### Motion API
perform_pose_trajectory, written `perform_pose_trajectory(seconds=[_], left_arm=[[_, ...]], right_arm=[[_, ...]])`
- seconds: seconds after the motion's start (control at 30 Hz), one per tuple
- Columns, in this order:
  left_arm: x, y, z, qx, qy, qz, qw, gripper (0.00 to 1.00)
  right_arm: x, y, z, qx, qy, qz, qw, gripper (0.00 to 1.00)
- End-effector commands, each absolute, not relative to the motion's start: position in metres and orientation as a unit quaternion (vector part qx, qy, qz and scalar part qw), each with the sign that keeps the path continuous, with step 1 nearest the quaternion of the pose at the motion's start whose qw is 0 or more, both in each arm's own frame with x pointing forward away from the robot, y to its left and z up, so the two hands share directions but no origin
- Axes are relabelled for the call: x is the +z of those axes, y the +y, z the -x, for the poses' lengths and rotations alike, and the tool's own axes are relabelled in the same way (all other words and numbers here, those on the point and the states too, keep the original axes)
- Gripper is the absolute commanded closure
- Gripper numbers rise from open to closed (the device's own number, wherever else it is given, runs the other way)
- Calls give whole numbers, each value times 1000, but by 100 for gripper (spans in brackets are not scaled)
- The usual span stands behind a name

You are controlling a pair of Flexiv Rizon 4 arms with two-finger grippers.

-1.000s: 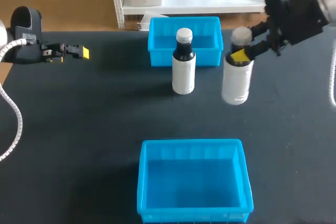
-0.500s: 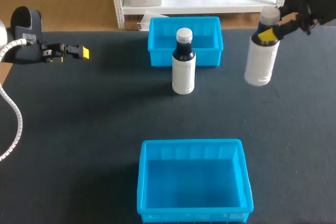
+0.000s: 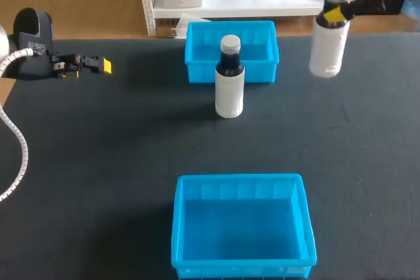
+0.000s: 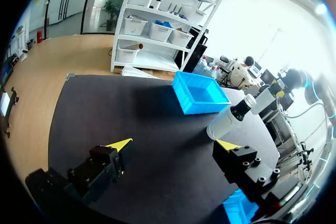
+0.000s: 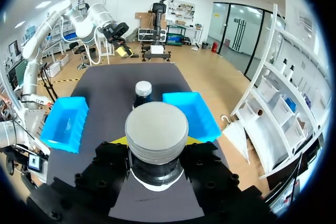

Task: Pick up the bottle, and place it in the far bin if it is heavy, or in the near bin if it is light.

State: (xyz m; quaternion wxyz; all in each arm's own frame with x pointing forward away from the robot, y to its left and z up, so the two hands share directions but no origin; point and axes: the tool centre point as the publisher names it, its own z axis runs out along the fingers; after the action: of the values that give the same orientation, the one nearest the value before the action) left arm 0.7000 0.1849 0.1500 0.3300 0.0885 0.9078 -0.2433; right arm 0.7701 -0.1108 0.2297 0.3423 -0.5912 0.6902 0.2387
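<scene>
The right fingers [image 3: 335, 15] grasp the bottle [image 3: 327, 54] by its neck, in air over the far right edge of the surface [image 3: 98, 162]. The far bin [image 3: 197, 65] and a second bottle [image 3: 230, 90] stand to its left, the near bin [image 3: 239, 179] well apart. The left fingers [image 3: 105, 65] are released, far left.

On the table [image 3: 98, 162], 2 bins sit in line at the middle, well apart: the far bin [image 3: 254, 69] at the far edge and the near bin [image 3: 241, 227] at the near edge. The standing bottle [image 3: 230, 93] is upright on the table just in front of the far bin, between the 2 bins. The held bottle [image 3: 327, 54] hangs above the table's far right, right of the far bin, its neck clamped in the right gripper [image 3: 337, 14]. The left gripper [image 3: 100, 65] is over the table's far left, well apart from both bins.
</scene>
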Motion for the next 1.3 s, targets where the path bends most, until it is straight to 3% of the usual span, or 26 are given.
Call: perform_pose_trajectory(seconds=[0.03, 0.47, 1.3], left_arm=[[150, 185, -700, -243, 908, -88, 330, 0], [150, 185, -700, -243, 908, -88, 330, 0], [150, 185, -700, -243, 908, -88, 330, 0]], right_arm=[[234, -107, -815, 263, 679, 607, 318, 100], [242, -79, -882, 275, 653, 625, 328, 100], [223, 37, -904, 336, 571, 688, 296, 100]])
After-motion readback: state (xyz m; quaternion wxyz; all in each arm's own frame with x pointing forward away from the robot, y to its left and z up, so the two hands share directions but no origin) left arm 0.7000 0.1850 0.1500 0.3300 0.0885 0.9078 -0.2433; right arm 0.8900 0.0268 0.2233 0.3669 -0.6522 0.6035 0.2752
